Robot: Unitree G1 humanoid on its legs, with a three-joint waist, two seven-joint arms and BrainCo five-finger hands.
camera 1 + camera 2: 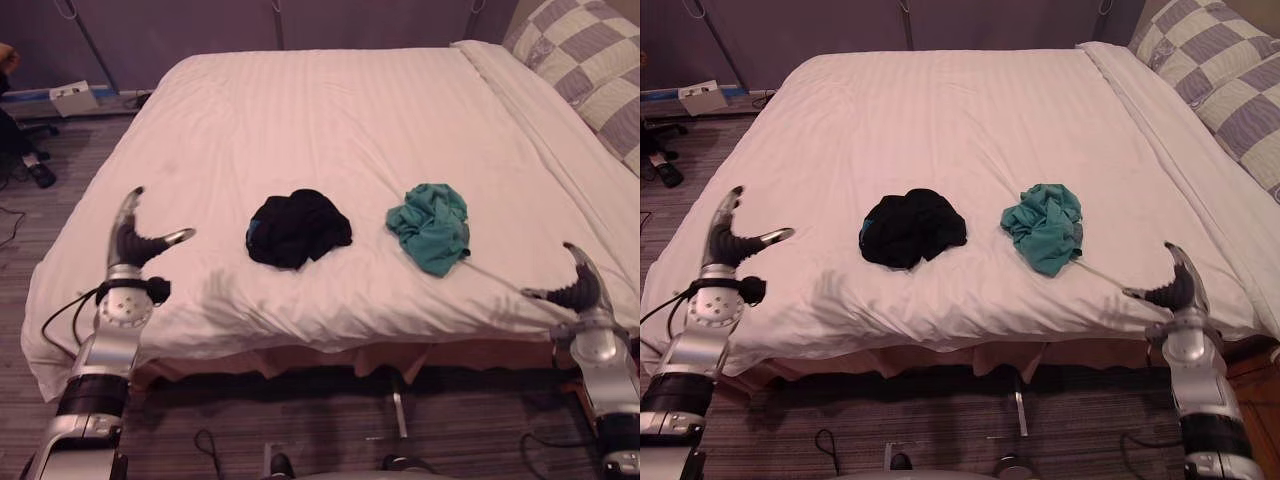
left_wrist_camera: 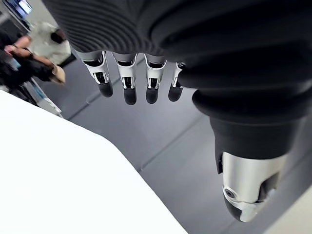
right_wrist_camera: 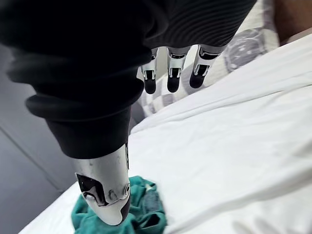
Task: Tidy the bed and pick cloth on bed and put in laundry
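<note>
A crumpled black cloth [image 1: 297,228] lies on the white bed [image 1: 340,120] near its front edge. To its right sits a bunched teal cloth [image 1: 433,226], also seen past my right thumb in the right wrist view [image 3: 146,212]. My left hand [image 1: 132,240] is raised at the bed's front left corner, open, with straight fingers [image 2: 127,80] and nothing in it. At the front right corner my right hand [image 1: 580,284] is open too, its fingers [image 3: 170,73] straight and empty, a little to the right of the teal cloth.
Checked grey-and-white pillows [image 1: 590,60] lie at the bed's far right. A white box [image 1: 75,97] sits on the floor at the far left, next to dark objects [image 1: 25,150]. A person [image 2: 39,53] shows beyond the bed in the left wrist view.
</note>
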